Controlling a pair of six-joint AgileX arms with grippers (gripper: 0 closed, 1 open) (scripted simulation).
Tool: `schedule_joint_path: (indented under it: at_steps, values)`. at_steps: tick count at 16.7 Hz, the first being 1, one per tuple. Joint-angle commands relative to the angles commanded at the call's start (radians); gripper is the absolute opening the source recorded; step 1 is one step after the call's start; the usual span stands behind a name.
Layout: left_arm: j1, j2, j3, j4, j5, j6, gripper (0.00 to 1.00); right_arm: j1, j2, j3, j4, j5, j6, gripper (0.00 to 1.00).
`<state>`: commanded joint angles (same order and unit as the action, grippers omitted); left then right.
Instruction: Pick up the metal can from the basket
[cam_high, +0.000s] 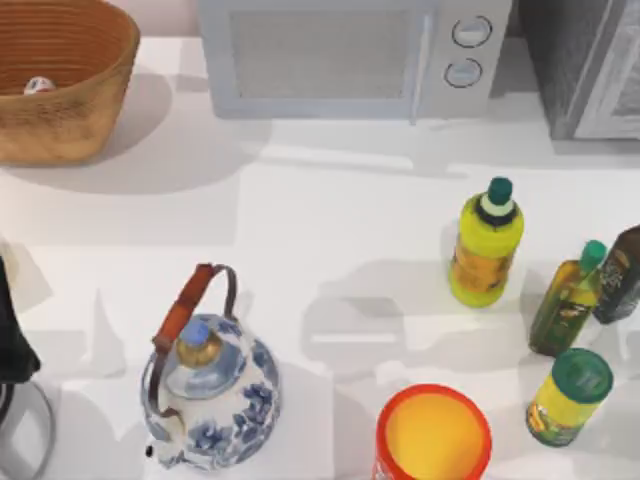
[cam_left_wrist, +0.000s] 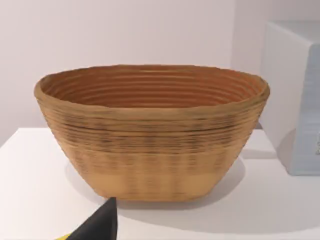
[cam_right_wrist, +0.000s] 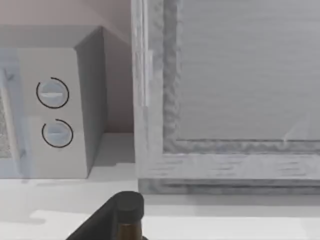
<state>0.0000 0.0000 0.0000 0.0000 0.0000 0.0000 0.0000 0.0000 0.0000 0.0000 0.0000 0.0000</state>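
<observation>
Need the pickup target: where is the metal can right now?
In the top view the metal can sits inside the basket, at the table's far left corner, left of the microwave.

The top view looks down at a slant on the table (cam_high: 330, 230), taking in the basket (cam_high: 60, 85) at far left and the microwave (cam_high: 355, 55) along the far edge. The left wrist view faces level across the tabletop at the basket (cam_left_wrist: 150, 135) from near, side-on, with a white box (cam_left_wrist: 295, 95) beyond it. The right wrist view looks low and close at the microwave's dials (cam_right_wrist: 52, 92) and a grey cabinet (cam_right_wrist: 230, 95) beside them; both also lie in the top view
</observation>
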Motion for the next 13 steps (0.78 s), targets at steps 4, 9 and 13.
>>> schedule_joint_path:
  at_steps: [4, 9, 13]
  values:
    - [0.003, 0.028, 0.029, -0.014, 0.000, 0.001, 1.00, 0.000, 0.000, 0.000, 0.000, 0.000, 0.000, 1.00]
    - [0.023, 0.266, 0.262, -0.128, 0.001, 0.011, 1.00, 0.000, 0.000, 0.000, 0.000, 0.000, 0.000, 1.00]
    - [0.047, 0.587, 0.573, -0.279, 0.005, 0.023, 1.00, 0.000, 0.000, 0.000, 0.000, 0.000, 0.000, 1.00]
